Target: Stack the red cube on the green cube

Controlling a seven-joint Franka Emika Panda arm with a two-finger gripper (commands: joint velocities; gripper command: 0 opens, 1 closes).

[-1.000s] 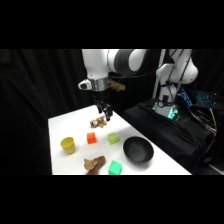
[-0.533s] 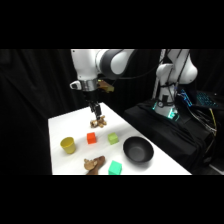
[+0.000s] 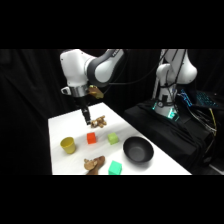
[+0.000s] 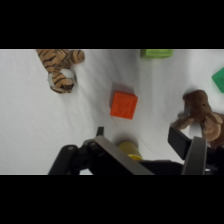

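Nearest the side camera, at the front edge of the table (image 3: pixel 57 150), the green cube (image 3: pixel 115 168) lies beside a brown stuffed toy (image 3: pixel 94 163), with nothing on top of it, so the stack is not yet made. A little farther back, the red cube (image 3: pixel 91 138) sits flat on the table between a yellow cup (image 3: pixel 68 145) and a paler lime cube (image 3: pixel 113 138), with a black bowl (image 3: pixel 137 150) off to the side. Farther still, the gripper (image 3: pixel 87 120) hangs above and just behind the red cube, near a striped tiger toy (image 3: pixel 100 121). In the wrist view its two fingers stand spread apart and empty, with the red cube (image 4: pixel 123 104) apart from them. By my reading, every step is left: descend, grasp, carry, place.
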